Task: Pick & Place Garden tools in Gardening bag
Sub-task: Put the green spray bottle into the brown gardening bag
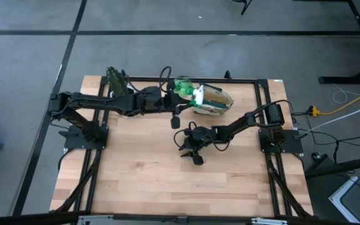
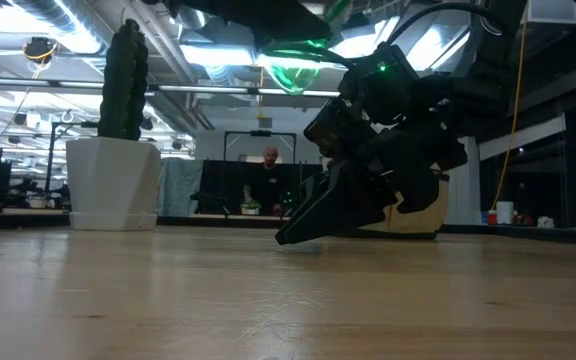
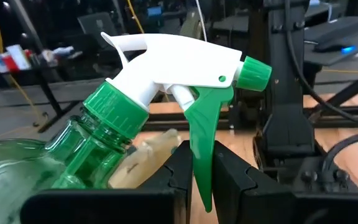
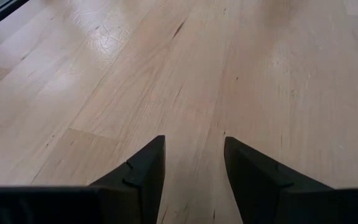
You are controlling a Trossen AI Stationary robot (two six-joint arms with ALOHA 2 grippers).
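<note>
Left hand (image 3: 194, 171) is pinching the green trigger of the spray bottle (image 3: 135, 112), held above the bag (image 1: 212, 102) at the worktop's (image 1: 149, 175) back edge, lying roughly level with its nozzle toward the right arm's side. Right hand (image 4: 191, 165) sits low mid-worktop, fingers spread around nothing.

Much of the sprayer and bag out of sight

The translucent green spray bottle with white-and-green trigger head (image 3: 135, 118) runs off the left wrist view's edge; in the low view the right arm hides most of the beige canvas gardening bag (image 2: 420, 212), and a distant person behind stays indistinct.
</note>
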